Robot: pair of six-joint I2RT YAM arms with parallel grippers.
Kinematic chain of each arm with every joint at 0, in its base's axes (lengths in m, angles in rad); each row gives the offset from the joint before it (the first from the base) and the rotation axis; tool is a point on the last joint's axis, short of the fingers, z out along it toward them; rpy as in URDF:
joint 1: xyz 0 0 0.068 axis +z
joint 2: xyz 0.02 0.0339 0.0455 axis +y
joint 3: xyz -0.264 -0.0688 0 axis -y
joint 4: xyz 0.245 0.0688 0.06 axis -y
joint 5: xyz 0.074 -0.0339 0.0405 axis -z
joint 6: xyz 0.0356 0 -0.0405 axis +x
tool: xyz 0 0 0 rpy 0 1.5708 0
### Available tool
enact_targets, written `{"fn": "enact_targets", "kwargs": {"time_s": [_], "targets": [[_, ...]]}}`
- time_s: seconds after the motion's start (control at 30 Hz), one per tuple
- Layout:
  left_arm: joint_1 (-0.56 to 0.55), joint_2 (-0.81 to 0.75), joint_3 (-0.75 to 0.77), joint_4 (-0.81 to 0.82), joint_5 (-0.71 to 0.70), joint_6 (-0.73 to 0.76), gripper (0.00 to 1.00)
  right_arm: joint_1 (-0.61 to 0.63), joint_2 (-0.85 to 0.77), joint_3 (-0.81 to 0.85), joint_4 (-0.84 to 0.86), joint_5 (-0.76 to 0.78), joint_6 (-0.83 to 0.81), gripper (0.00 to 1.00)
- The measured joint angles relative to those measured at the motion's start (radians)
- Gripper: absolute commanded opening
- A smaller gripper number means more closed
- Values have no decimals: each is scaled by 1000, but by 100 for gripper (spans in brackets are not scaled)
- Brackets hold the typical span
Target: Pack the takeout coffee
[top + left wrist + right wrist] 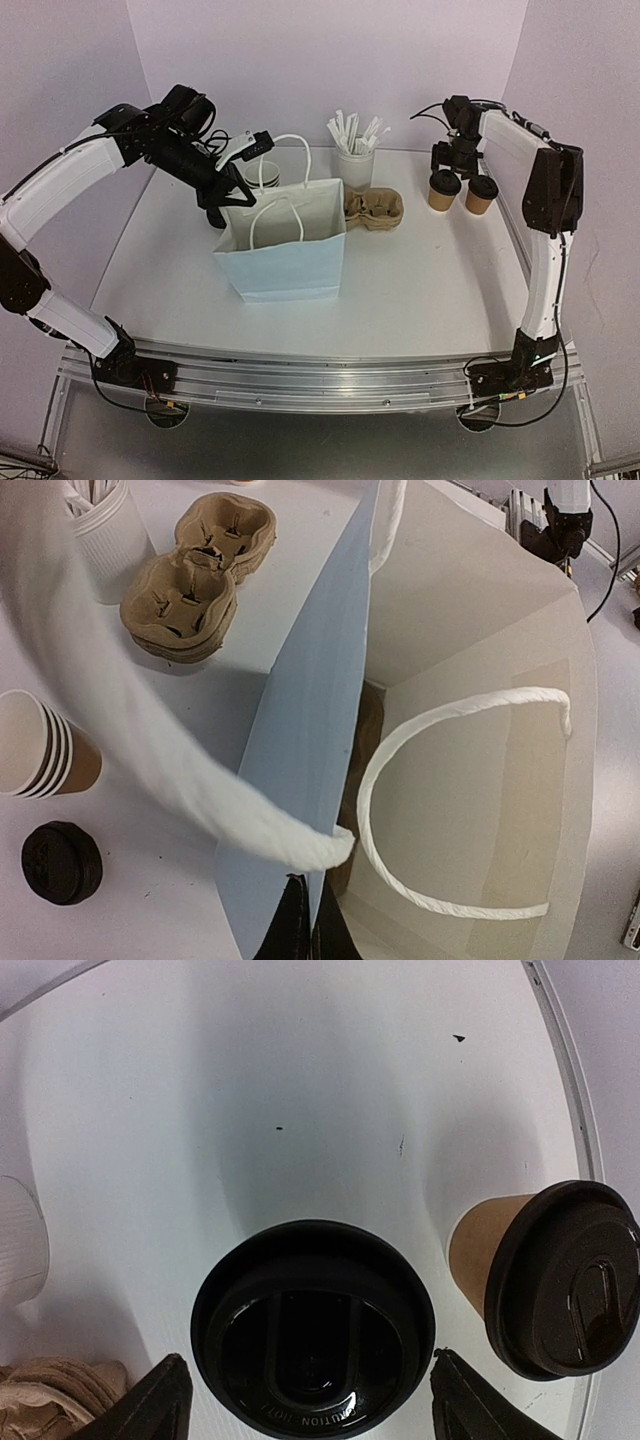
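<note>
Two brown kraft cups with black lids stand at the back right: the left cup (pixel 444 189) and the right cup (pixel 481 195). My right gripper (pixel 452 162) hovers over the left cup. In the right wrist view it (pixel 312 1405) is open, with its fingers (pixel 160 1400) on either side of that cup's black lid (pixel 312 1330), not touching it. The other lidded cup (pixel 555 1280) stands to the right. My left gripper (pixel 308 920) is shut on the far wall of the pale blue paper bag (pixel 285 250), which stands open (pixel 480 730).
A brown pulp cup carrier (pixel 375 210) and a white cup of wrapped straws (pixel 355 158) sit behind the bag. A stack of unlidded kraft cups (pixel 40 745) and stacked black lids (pixel 62 862) stand by the bag's left side. Something brown (pixel 368 730) shows inside the bag.
</note>
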Motion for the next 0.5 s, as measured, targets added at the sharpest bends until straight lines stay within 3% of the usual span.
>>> {"fn": "enact_targets", "kwargs": {"time_s": [0.23,0.5], "targets": [[0,2,0,6,-1,0,0,0,29,26,-16,0,-10,72],[3,2,0,6,-1,0,0,0,49,41,-22,8,-23,72]]}}
